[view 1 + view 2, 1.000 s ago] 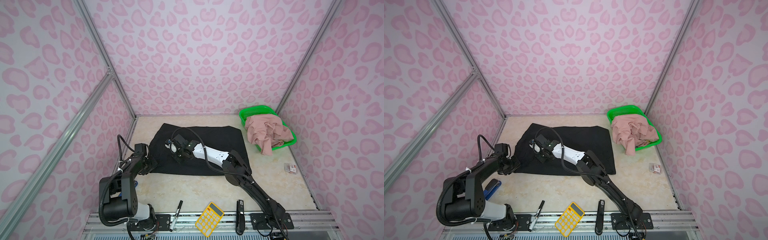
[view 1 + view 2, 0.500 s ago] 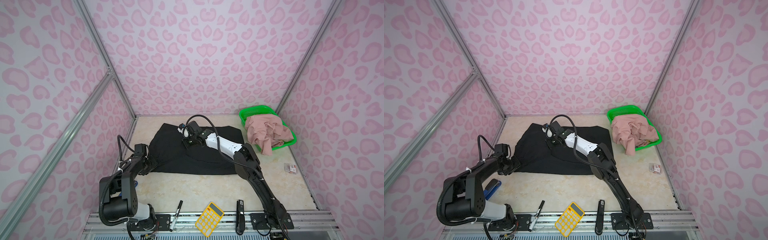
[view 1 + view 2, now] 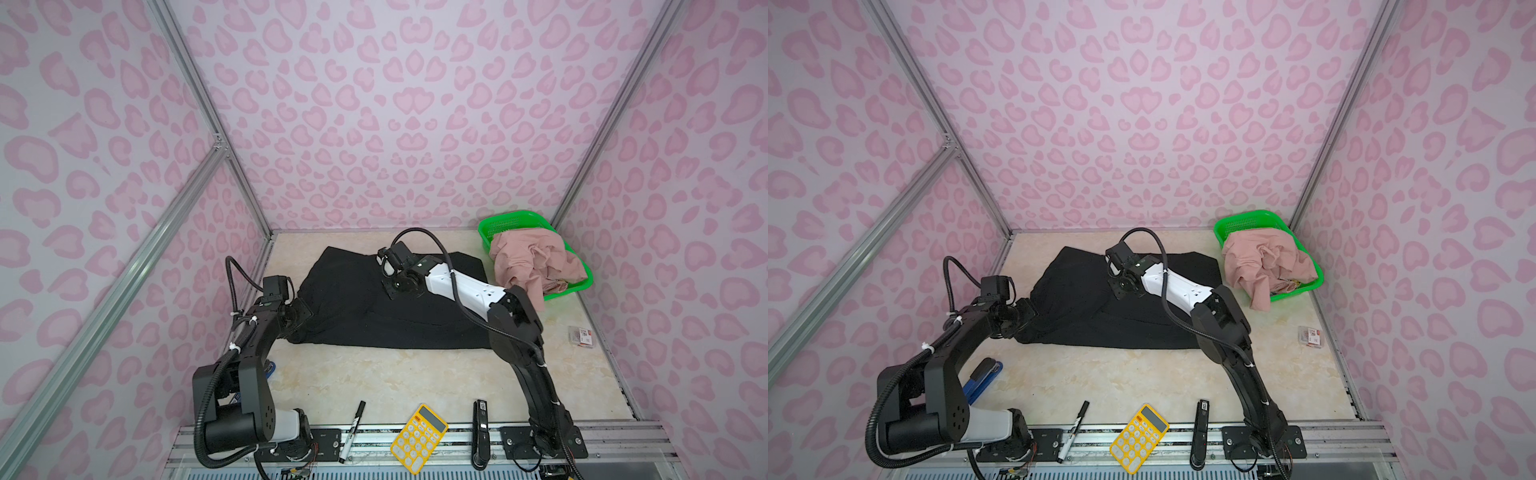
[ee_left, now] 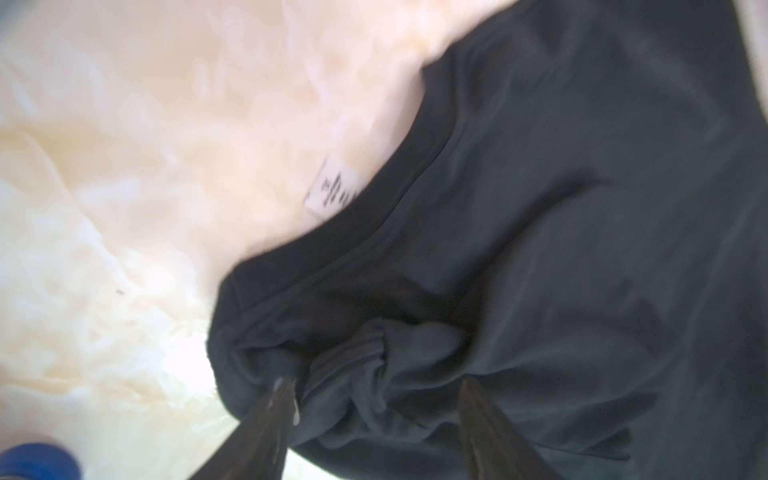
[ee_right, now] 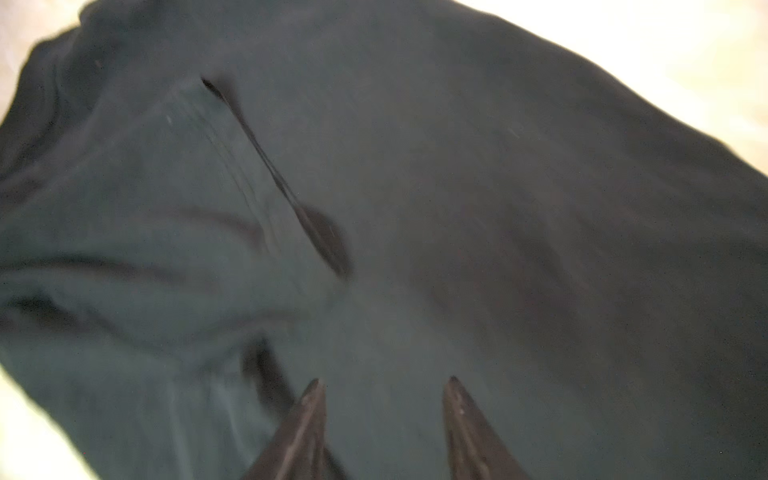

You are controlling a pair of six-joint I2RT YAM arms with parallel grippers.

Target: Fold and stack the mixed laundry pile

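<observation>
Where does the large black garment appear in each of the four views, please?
Top view: black garment spread rear-centre, left of green basket.
Top view: garment likewise.
Left wrist: garment over half the picture, white label at its edge.
Right wrist: garment nearly fills the picture.
Shared landmark: marble table.

Matt black cloth garment (image 3: pixel 353 307) on smooth marbled table (image 3: pixel 395 374).

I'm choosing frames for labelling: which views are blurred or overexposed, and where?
Left wrist view: motion-smeared, the table washed out near white, the label on the black garment unreadable. Right wrist view: garment smeared and dim, table at the corners blown out. Both top views: sharp, evenly lit, garment folds barely visible.
</observation>
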